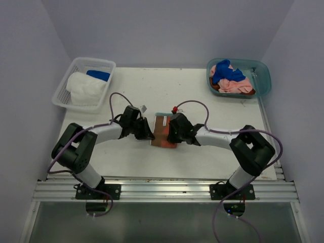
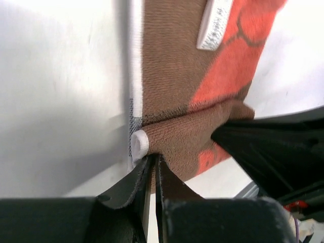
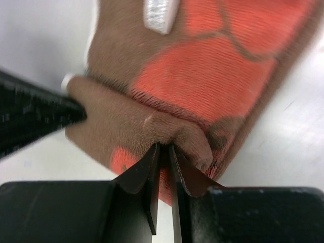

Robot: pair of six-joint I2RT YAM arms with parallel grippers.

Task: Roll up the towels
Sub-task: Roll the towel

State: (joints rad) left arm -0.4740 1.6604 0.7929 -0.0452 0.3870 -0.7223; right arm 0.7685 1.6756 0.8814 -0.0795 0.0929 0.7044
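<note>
Your left arm (image 1: pixel 104 132) and right arm (image 1: pixel 215 137): white links, black joints | cables (image 1: pixel 192 102): purple | left gripper (image 2: pixel 153 162), right gripper (image 3: pixel 163 152): black.

both arms bent inward, elbows out, wrists meeting mid-table. left gripper (image 2: pixel 155 162) low, jaws nearly together, pinching towel (image 2: pixel 172 76) edge. right gripper (image 3: pixel 163 152) faces it, jaws likewise pinching the towel.

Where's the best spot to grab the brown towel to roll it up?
Pinch the brown towel by its rolled-over near edge, at both ends, coming from the robot's side. That lip stands up off the table; the rest lies flat.
</note>
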